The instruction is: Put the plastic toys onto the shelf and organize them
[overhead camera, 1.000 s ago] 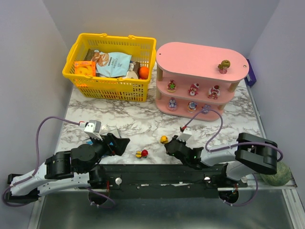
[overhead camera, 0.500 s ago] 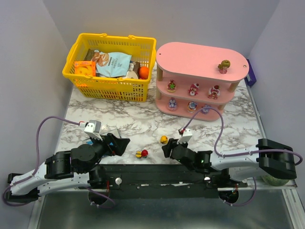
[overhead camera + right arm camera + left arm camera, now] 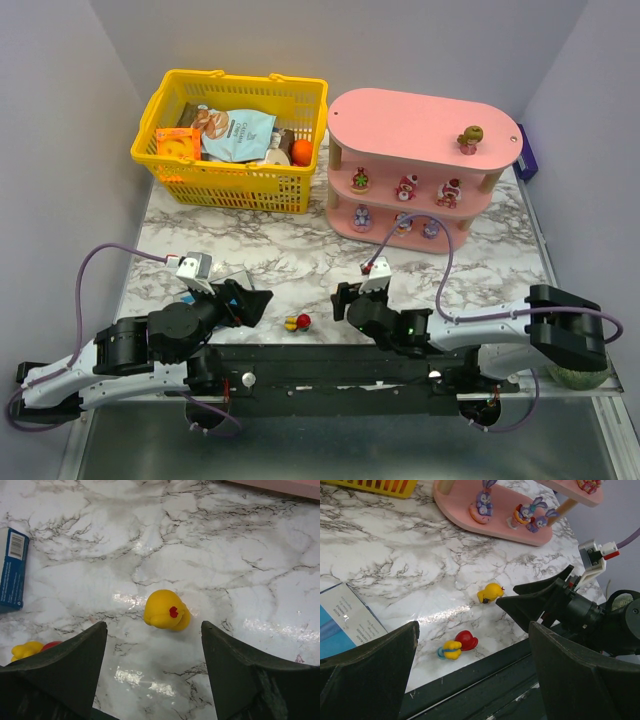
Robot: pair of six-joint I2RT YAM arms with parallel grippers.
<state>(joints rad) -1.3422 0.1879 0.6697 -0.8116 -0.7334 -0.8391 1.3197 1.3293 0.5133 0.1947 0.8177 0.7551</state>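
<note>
the near edge of the marbled surface [image 3: 290, 250] runs along the dark rail where both arms are bolted, and the two loose toys lie close to it. a broad band of bare marble lies open between the arms and the far side, where the pink shelf [image 3: 420, 115] stands just beside a yellow basket [image 3: 235, 180]. the shelf carries three toys on its middle tier, three on its lowest and one on top near the right end.

the yellow duck toy [image 3: 165, 611] sits on the surface between the fingers of the right claw [image 3: 342, 303], which stands wide; our right wrist view shows marble on both sides of the duck. the red and yellow toy [image 3: 297, 322] lies to its left, nearly at the rail, between the two claws.

both arms lie low along the near edge. the right forearm reaches leftward from an elbow far to the right. the left claw [image 3: 258, 305] points right, spread wide and empty, with a flat blue box [image 3: 345, 615] beside it.
</note>
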